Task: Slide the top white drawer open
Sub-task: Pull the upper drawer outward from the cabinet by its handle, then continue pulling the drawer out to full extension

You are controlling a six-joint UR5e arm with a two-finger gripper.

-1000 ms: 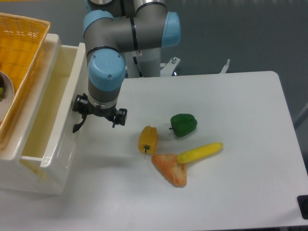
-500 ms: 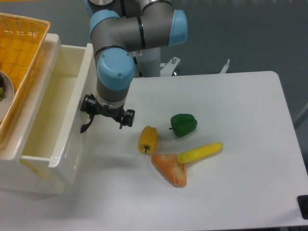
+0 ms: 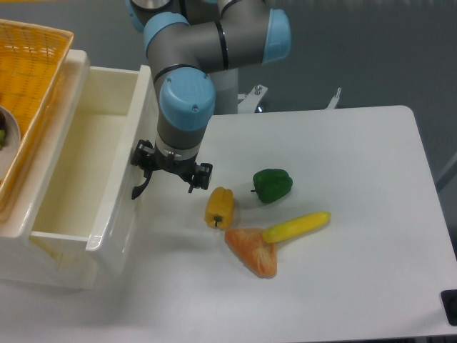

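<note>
We find the scene evenly and brightly lit from overhead; the white table [image 3: 343, 214] reads clean, without blown highlights; shadows are soft and short, pooling just below the gripper [image 3: 170, 176] and beside the vegetables at centre frame; a faint sheen shows on the blue arm joint caps in the upper middle; the top white drawer [image 3: 118, 214] at left takes a warm yellowish cast inside; focus is slightly soft throughout, with fine detail smeared at the gripper; we note no marked edge distortion.
</note>
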